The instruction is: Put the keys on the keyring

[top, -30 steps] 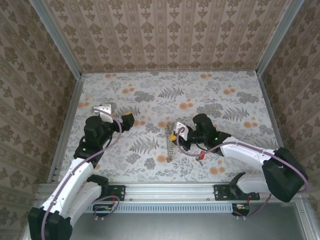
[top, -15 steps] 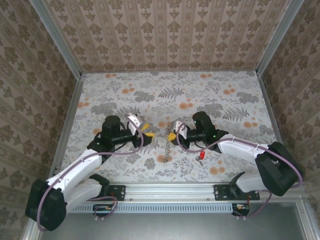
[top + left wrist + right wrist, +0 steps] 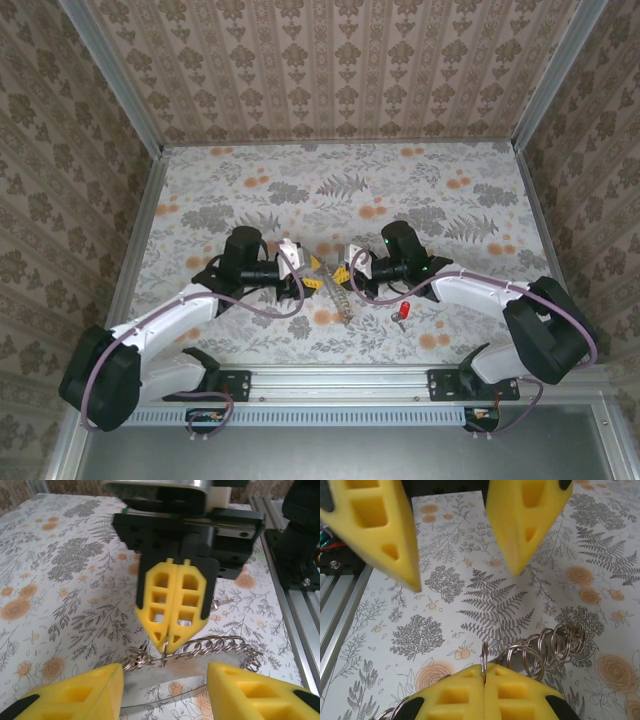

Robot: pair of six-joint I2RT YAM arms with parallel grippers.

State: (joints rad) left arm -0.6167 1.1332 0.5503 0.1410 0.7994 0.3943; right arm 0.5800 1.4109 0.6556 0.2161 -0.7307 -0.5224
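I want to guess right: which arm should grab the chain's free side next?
Left, probably. The left gripper is open with the chain just ahead; the right gripper is shut on that chain.

Bright even light, soft shadows

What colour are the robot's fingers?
Yellow fingers, clearest in the left wrist view.

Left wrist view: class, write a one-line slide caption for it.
Right gripper, jaws shut, pinches the keyring above the floral table; the left gripper faces it with open jaws.
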